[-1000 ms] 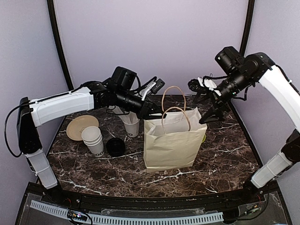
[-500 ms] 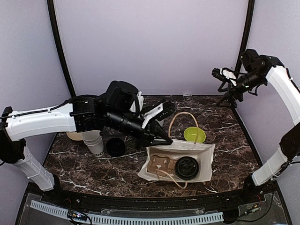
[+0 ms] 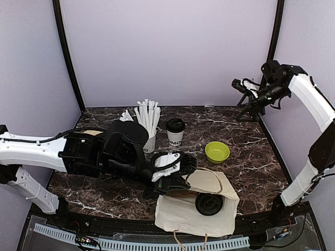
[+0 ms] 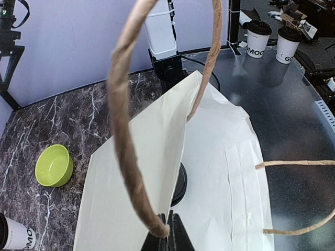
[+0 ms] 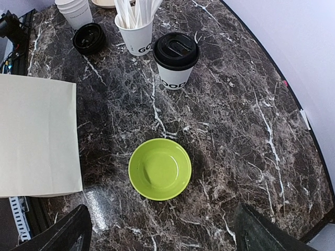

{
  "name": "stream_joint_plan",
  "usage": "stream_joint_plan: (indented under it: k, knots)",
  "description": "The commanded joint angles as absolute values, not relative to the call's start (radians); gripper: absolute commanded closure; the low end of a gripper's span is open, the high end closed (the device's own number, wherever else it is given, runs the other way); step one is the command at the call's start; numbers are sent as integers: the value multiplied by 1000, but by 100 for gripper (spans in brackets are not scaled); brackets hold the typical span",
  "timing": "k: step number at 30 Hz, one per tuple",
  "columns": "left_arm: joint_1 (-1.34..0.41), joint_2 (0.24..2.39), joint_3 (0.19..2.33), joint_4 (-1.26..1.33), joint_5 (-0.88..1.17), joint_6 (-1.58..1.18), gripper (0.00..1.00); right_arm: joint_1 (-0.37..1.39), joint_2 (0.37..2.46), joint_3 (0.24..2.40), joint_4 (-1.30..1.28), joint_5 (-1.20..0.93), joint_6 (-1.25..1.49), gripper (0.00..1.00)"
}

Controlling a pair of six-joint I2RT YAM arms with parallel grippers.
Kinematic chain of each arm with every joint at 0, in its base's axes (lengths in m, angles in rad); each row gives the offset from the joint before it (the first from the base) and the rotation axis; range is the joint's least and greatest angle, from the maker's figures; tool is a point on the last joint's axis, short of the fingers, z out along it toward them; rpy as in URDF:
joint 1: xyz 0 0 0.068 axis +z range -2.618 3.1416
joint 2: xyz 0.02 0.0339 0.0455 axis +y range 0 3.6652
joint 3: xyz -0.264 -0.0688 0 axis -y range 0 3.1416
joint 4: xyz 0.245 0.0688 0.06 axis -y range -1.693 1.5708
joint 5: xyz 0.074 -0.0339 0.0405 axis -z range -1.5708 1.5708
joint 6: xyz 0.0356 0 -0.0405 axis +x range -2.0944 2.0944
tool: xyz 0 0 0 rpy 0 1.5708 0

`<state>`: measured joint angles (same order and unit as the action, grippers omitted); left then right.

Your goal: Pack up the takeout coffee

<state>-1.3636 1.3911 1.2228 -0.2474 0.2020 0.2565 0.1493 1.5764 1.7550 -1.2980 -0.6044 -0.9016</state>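
Left gripper [image 4: 166, 232] clamped on the paper bag [image 3: 193, 219], which lies on its side by the table's front edge, one takeout coffee [image 3: 175, 132] standing beside the straw cup [image 3: 148, 138], right gripper [image 5: 159, 219] spread empty above — next, I'd say, right the bag and fetch that cup.

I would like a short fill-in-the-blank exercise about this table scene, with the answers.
The left gripper is shut on the paper bag's ___.
The bowl is ___.
The white cup beside the upright takeout coffee holds ___.
Answers: rim; green; straws.
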Motion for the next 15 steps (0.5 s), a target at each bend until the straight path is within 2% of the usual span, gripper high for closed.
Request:
stream_joint_plan:
  k: [1,6,11,15]
  knots:
    - [-1389,1386,1214,-232,108,309,95,146,1579,1722,-1284,-654,-890,6]
    - [-1380,1414,1236,-203,77,299,97,146,1568,1722,-1288,-648,-884,6]
    - [-1279,1490,1310,-208,299,166,97,146,1562,1718,-1290,-643,-891,7]
    - [-1213,1536,1333,-157,373,110,98,143,1548,1693,-1283,-644,-900,7]
